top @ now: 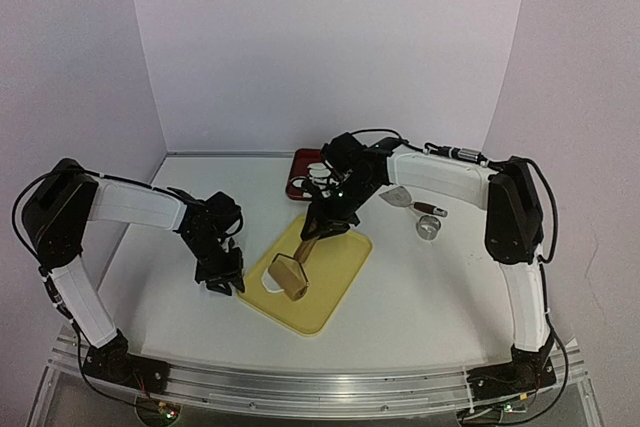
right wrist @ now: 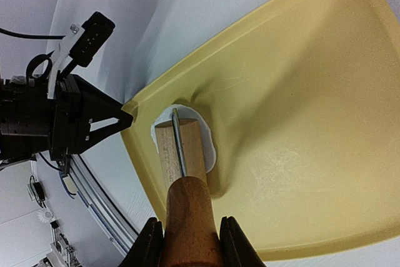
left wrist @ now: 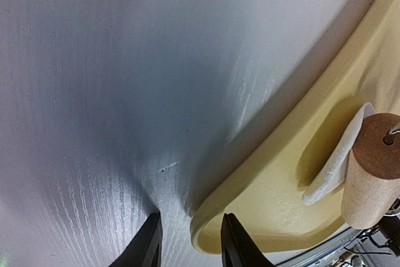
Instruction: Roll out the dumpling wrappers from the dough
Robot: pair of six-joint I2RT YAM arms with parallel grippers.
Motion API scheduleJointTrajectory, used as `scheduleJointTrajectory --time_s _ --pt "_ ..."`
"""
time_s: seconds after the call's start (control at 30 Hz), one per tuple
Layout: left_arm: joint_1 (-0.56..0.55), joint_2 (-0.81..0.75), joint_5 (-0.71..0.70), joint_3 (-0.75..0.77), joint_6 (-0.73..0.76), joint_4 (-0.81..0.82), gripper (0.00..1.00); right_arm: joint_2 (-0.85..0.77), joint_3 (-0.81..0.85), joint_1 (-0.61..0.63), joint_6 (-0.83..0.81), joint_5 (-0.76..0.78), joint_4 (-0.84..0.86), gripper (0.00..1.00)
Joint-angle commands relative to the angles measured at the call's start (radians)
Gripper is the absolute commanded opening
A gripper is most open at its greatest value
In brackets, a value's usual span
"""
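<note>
The rolling pin is clasped by its wooden handle between the fingers of the right gripper. Its roller is pressed on the dough, which lies as a flattened white patch at the near-left corner of the yellow board. The handle's long axis runs from far right to near left. The dough is therefore found straight ahead of the right gripper, at the handle's far end, and any stroke is judged to follow that line. The left gripper is set low over the bench at the board's left rim, near the dough. Its fingers stand astride the rim, but whether the rim is pinched cannot be told.
</note>
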Motion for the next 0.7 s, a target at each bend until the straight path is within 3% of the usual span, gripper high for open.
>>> scheduleJointTrajectory --time_s 0.0,0.23,0.67 --pt "-0.002 0.036 -0.035 0.042 0.025 -0.006 0.27 0.047 0.056 0.006 -0.046 0.053 -0.028 0.00" --pt "-0.003 0.081 -0.038 0.051 0.052 0.008 0.00 0.115 0.075 0.030 -0.077 0.106 -0.112 0.00" --pt "-0.003 0.113 -0.050 0.082 0.069 0.000 0.00 0.210 0.086 0.097 -0.082 0.148 -0.182 0.00"
